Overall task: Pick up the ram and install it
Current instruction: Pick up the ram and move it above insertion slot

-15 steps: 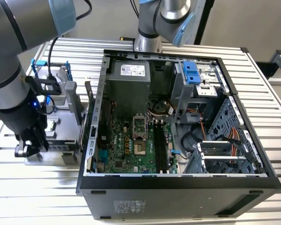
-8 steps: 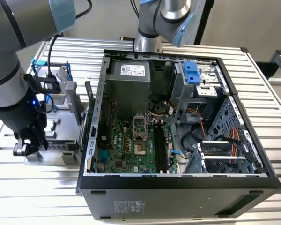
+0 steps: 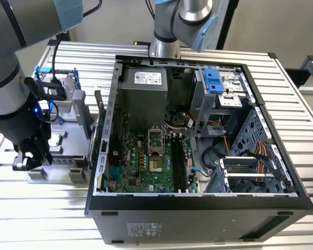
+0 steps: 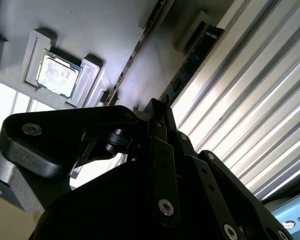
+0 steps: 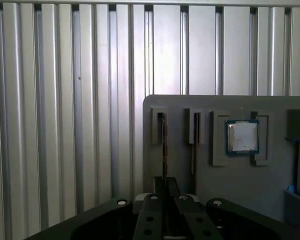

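Ribbed aluminium table (image 3: 41, 208) fills the exterior view, its ribs running from that view's left to its right. An open computer case (image 3: 198, 208) lies on it with the motherboard (image 3: 146, 161) and its long black slots (image 3: 178, 161) exposed. On the exterior view's left, beside the case, sits a grey parts tray (image 3: 47, 176). The gripper (image 3: 30, 156) hangs low over the tray's near corner, well apart from the case.

In the first wrist view the ram (image 5: 163, 145) is held on its long edge above the tray (image 5: 190, 102) slot nearest the bare table (image 5: 50, 100). Only its thin upper edge shows. Its long axis lies parallel to the table's ribs, pointing from the gripper (image 5: 165, 181) towards the tray's end edge. The fingers are drawn in to a narrow gap right on that line and pinch the ram's upper edge. A second stick (image 5: 195, 145) stands in the neighbouring slot, parallel to the first, and a square silver processor (image 5: 242, 137) lies flat just beyond it.

In the second wrist view the ram (image 4: 190, 67) shows as a dark strip lifted clear of its slot, running straight away from the gripper (image 4: 156, 111) alongside the ribs (image 4: 260, 100). Its near end is hidden behind the closed fingertips. The second stick (image 4: 135, 55) runs parallel, between the ram and the processor (image 4: 57, 75).
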Controlling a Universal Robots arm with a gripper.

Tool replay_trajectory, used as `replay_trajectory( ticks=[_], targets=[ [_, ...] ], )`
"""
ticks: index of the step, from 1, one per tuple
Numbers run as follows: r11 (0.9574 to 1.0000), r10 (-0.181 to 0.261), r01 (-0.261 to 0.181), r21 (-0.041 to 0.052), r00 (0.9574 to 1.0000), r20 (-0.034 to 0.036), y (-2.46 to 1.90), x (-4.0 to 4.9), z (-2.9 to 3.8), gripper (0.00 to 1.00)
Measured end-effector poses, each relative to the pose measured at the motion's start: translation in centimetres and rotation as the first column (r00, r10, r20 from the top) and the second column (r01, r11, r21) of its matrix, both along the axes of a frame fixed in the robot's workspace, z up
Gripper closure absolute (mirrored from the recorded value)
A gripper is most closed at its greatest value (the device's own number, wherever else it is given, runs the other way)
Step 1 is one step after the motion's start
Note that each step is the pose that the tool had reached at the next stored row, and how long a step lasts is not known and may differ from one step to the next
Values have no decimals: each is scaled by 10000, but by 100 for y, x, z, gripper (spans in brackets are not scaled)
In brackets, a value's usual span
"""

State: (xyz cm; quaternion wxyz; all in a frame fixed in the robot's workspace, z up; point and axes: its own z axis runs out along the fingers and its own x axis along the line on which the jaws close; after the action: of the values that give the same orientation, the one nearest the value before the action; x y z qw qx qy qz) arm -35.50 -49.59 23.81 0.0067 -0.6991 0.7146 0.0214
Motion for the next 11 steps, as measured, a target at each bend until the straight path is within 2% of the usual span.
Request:
replay_trajectory(
  ticks=[11],
  targets=[
    [10000, 0, 0, 0, 10000, 0, 0, 0, 87, 100]
  ],
)
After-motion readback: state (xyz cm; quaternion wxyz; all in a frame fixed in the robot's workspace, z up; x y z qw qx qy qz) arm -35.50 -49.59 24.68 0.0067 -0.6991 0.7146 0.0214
